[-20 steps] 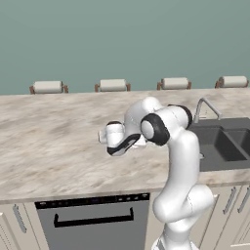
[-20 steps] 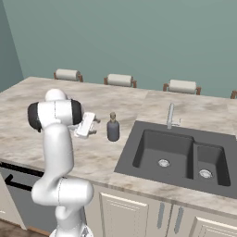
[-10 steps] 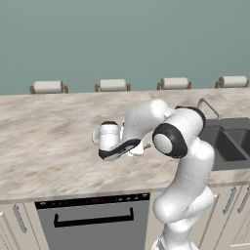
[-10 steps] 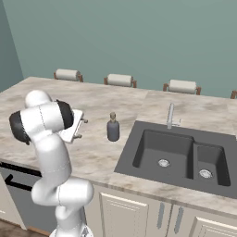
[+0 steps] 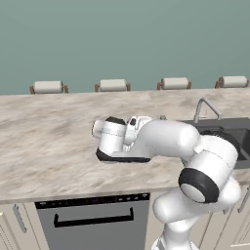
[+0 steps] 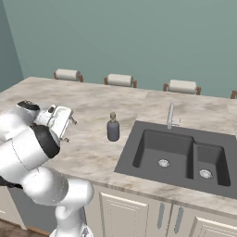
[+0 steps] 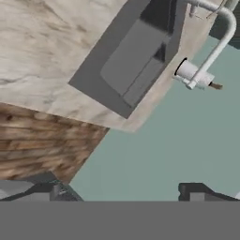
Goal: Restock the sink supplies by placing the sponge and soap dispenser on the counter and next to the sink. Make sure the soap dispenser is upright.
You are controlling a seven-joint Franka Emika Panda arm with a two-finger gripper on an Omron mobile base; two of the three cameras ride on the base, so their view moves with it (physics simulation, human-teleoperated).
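Beside sink [image 6: 178,155], on counter [image 6: 88,104]: soap dispenser [image 6: 113,127], upright, likely placed. Gripper [image 6: 69,129] faces sideways; finger spread indeterminate.

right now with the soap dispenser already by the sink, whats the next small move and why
Probably swing the arm off to look for the sponge. The soap dispenser stands upright on the counter beside the sink, so that part looks done, and the pincer appears to hold nothing between its tips.
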